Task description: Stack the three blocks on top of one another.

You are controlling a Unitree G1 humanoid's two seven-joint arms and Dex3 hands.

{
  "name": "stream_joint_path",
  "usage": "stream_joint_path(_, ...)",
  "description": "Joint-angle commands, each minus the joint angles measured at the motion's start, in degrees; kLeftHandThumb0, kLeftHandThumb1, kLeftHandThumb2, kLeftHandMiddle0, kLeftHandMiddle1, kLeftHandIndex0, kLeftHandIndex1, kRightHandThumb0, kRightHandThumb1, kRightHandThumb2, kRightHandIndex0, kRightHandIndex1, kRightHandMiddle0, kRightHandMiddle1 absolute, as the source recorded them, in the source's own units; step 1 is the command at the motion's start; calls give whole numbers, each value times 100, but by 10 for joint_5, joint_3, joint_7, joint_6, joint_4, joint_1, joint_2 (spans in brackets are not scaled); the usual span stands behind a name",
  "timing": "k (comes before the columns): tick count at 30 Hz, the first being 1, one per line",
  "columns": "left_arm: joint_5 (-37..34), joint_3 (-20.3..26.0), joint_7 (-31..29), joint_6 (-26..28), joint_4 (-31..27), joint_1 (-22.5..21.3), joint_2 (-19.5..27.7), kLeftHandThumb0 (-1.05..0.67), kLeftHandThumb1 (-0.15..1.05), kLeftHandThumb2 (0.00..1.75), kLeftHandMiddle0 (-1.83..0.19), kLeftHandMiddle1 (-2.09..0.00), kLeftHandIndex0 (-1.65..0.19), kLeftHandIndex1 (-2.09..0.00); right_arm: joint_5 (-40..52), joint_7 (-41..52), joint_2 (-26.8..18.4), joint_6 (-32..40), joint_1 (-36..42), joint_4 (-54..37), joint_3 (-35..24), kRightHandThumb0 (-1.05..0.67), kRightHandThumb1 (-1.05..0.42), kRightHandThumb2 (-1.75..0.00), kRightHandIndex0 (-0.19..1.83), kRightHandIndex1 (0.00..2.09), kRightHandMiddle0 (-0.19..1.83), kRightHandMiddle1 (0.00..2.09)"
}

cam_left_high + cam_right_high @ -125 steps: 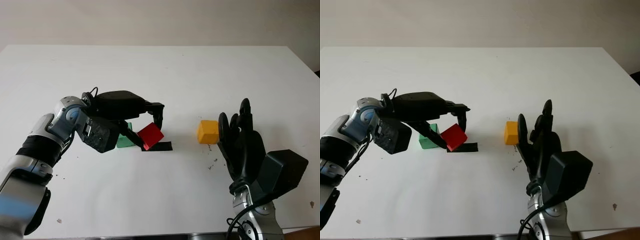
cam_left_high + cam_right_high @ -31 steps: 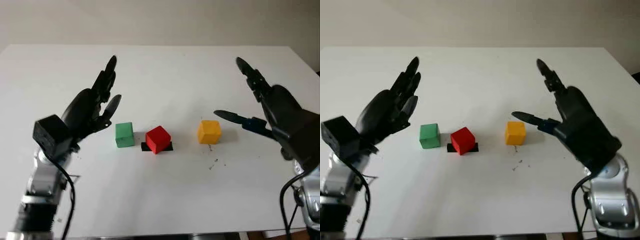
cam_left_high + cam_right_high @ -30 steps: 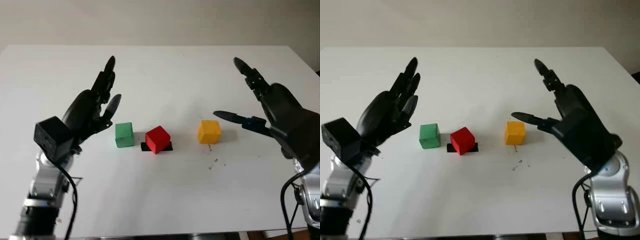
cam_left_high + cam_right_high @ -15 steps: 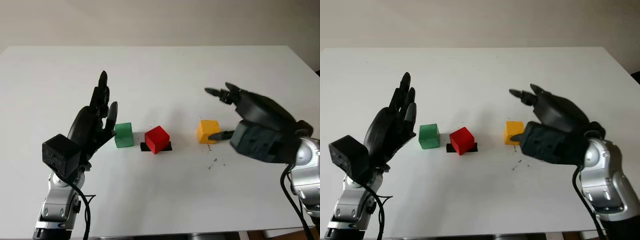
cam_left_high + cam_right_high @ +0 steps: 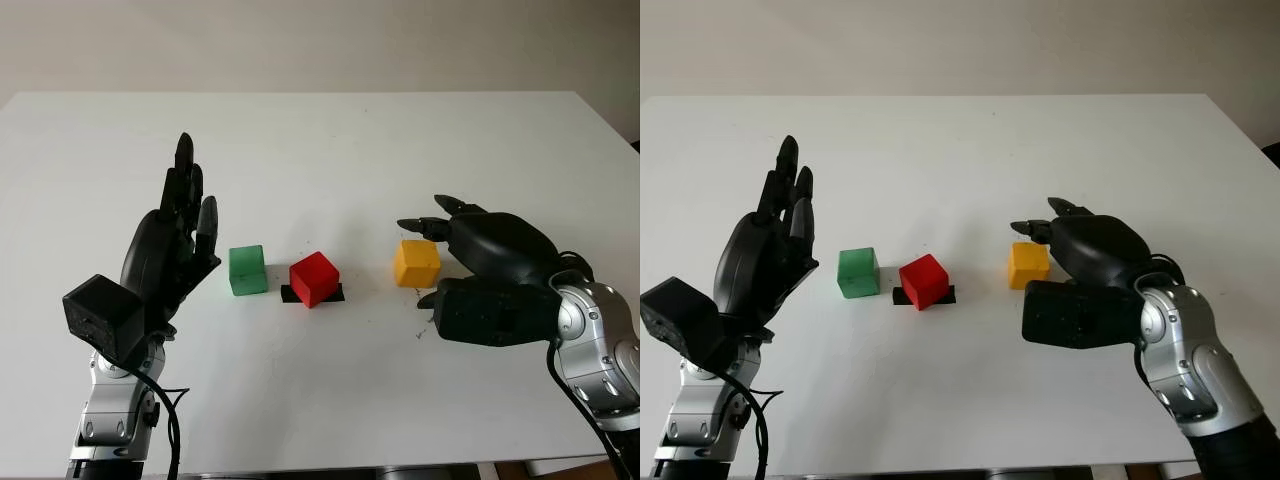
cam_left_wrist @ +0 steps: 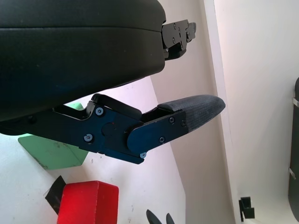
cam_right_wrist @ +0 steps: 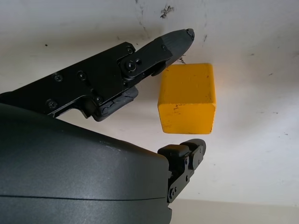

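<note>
**Three blocks unstacked, right hand at the yellow block**

While all three blocks sit singly on the white table [image 5: 320, 140], none is stacked. Landmark: red block [image 5: 314, 278], on a black tape mark [image 5: 334, 294]. Green block [image 5: 247, 270]: just left of the red block, apart from it. Yellow block [image 5: 416, 263]: right of the red block, well apart. Right hand [image 5: 440, 255]: lowered around the yellow block, fingers [image 7: 170, 44] either side, unclosed, gripping nothing. Left hand [image 5: 175, 250]: open, raised upright left of the green block, holding nothing.
</note>
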Motion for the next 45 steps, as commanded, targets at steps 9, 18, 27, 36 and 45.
stream_joint_path(9,15,-5,0,4,-16,-3,2,-65,105,73,19,-1,19,0,-25,-31,16,-19,-11,32,2,-58,-89,-6,9,7,44,9)
stream_joint_path(18,35,-7,21,11,-20,5,-7,-68,105,66,19,-4,19,-1,-21,-66,22,-42,-8,47,-5,-53,-92,-6,14,8,58,14)
stream_joint_path(27,38,-9,28,-5,-9,6,-16,-64,105,63,19,-5,19,-2,-7,-92,32,-61,-5,56,-13,-44,-94,-6,20,9,78,27)
stream_joint_path(36,48,-10,33,-7,-8,5,-16,-64,105,62,18,-6,19,-2,-29,-107,14,-93,-9,68,-10,-39,-95,-5,33,8,52,111)
stream_joint_path(45,62,-15,34,-10,-12,3,-14,-64,105,62,18,-6,19,-3,-32,-91,-10,-115,-25,66,-22,-40,-95,-6,35,7,52,109)
